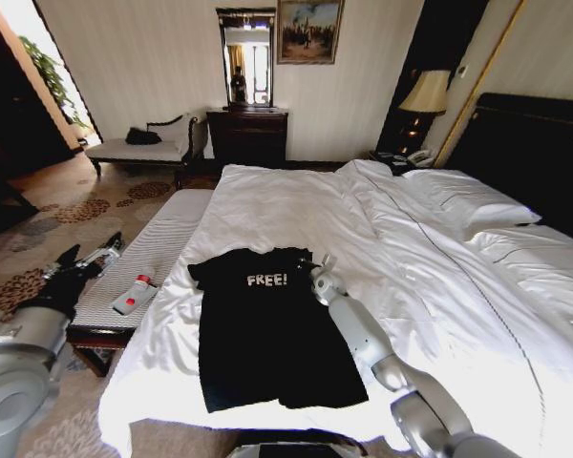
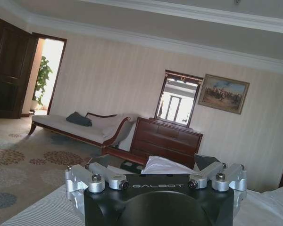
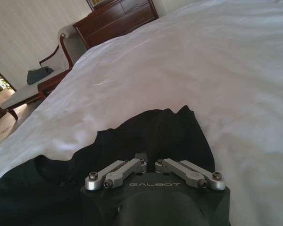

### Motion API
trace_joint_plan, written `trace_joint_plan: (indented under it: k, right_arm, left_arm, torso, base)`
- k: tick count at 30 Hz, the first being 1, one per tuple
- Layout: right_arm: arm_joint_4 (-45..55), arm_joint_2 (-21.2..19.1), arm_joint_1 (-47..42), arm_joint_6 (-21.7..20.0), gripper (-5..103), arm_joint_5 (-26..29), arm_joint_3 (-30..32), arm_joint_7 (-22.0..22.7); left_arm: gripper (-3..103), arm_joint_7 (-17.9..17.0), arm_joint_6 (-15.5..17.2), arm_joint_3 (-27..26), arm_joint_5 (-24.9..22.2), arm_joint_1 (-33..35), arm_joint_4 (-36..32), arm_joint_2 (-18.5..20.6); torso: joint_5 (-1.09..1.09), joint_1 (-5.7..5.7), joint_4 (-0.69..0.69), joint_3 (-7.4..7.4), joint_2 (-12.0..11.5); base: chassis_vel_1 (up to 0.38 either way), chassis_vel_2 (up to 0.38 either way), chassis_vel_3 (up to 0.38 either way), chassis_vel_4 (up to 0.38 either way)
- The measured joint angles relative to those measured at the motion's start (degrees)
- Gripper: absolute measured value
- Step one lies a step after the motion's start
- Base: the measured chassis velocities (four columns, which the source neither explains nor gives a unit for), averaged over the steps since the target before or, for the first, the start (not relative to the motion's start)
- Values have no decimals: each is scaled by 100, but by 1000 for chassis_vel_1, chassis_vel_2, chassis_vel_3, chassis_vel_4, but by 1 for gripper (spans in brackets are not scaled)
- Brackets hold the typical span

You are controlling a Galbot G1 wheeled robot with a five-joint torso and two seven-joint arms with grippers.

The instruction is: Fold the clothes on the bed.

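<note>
The clothes are one black T-shirt [image 1: 267, 329] with white "FREE!" lettering, lying flat and face up near the foot of the bed [image 1: 411, 248], collar toward the far wall. My right gripper [image 1: 313, 268] reaches in from the lower right to the shirt's right sleeve. In the right wrist view the right gripper [image 3: 148, 159] is shut, with the bunched black fabric [image 3: 151, 129] of the sleeve pinched at its tips. My left gripper [image 1: 94, 256] hangs open off the bed's left side, above the end of the bench and holding nothing.
A pale striped bench [image 1: 162, 243] runs along the bed's left side with a small white-and-red bottle [image 1: 134, 294] on it. Pillows [image 1: 468, 200] and the dark headboard [image 1: 535, 143] are at the right. A chaise [image 2: 85, 127] and dresser [image 2: 167, 139] stand against the far wall.
</note>
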Motion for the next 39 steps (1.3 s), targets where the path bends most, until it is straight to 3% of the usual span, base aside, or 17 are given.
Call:
trace_joint_plan:
  k: [9, 12, 19, 22, 23, 24, 27, 29, 33, 39]
  right_arm:
    - [592, -78, -293, 296, 2, -165, -170, -159]
    - [866, -157, -476, 516, 2, -421, -294, -427]
    - [657, -153, -525, 678, -1, -708, -330, -520]
    - [514, -140, -478, 726, 3, -744, -269, -510]
    - [485, -141, -469, 747, 13, -753, -248, -499]
    - [508, -156, -479, 757, 13, -749, -241, -498]
    - [744, -210, -573, 836, 29, -745, -280, -551]
    - [806, -215, -612, 894, 29, -751, -304, -574]
    - [1117, -233, -830, 1080, 51, -733, -409, -651]
    - [1379, -304, -1070, 1254, 68, -852, -667, -817]
  left_arm:
    - [100, -4, -2, 8, 14, 33, -36, -20]
    - [100, -9, -2, 6, 21, 47, -55, -27]
    - [100, -16, -2, 2, 28, 96, -110, -48]
    - [100, -22, -3, -4, 30, 122, -111, -57]
    - [100, -26, -2, -8, 31, 132, -111, -62]
    - [100, -28, -3, -13, 32, 141, -111, -68]
    - [100, -32, -2, -20, 33, 147, -113, -71]
    - [100, -35, 1, -21, 32, 147, -113, -71]
    - [100, -53, 36, -21, 26, 153, -114, -74]
    - [100, -61, 45, -28, 29, 186, -115, -79]
  torso:
    - [0, 0, 1, 0, 0]
    - [-1, 0, 0, 0, 0]
    - [1, 0, 1, 0, 0]
    - [0, 0, 1, 0, 0]
    - [0, 0, 1, 0, 0]
    - [1, 0, 1, 0, 0]
    - [0, 0, 0, 0, 0]
    - [0, 0, 0, 0, 0]
    - [0, 0, 1, 0, 0]
    - [0, 0, 1, 0, 0]
  base:
    - [0, 0, 0, 0]
    - [0, 0, 0, 0]
    - [0, 0, 0, 0]
    - [0, 0, 0, 0]
    - [0, 0, 0, 0]
    - [0, 0, 0, 0]
    - [0, 0, 0, 0]
    - [0, 0, 0, 0]
    - [0, 0, 0, 0]
    - [0, 0, 0, 0]
